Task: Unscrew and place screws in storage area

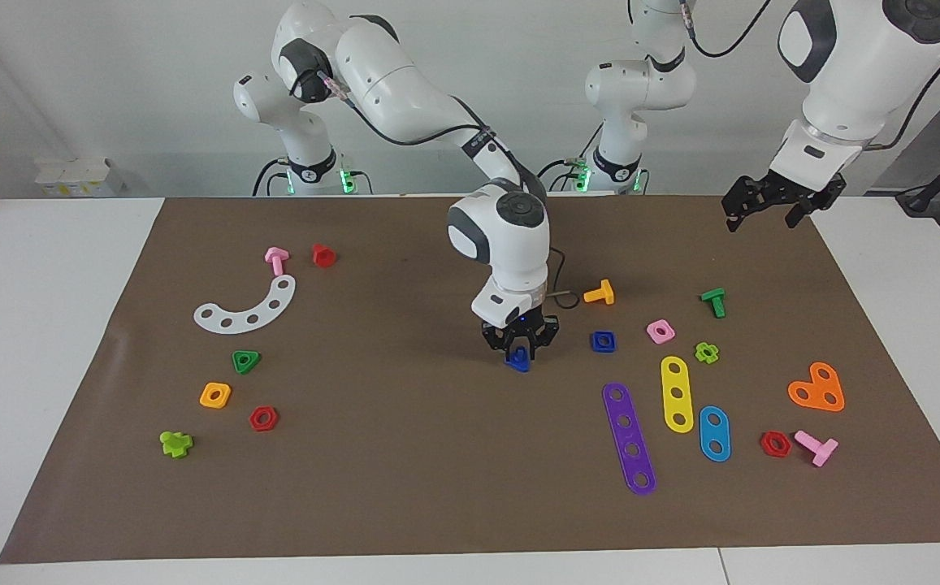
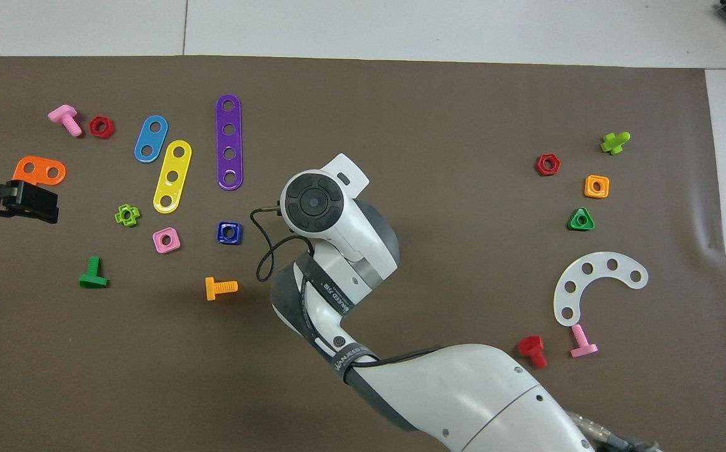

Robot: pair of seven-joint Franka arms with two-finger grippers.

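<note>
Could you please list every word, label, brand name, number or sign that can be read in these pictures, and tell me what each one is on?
Printed strap around the right arm's wrist: white lettering, too blurred to read.
Second strap lower on the same arm: white lettering, also too blurred to read.
White box on the table edge at the right arm's end: no readable label.
The toy bolts, nuts, strips and brown mat: no text.

A robotics lab: two white arms bolted at a mat-covered table.
</note>
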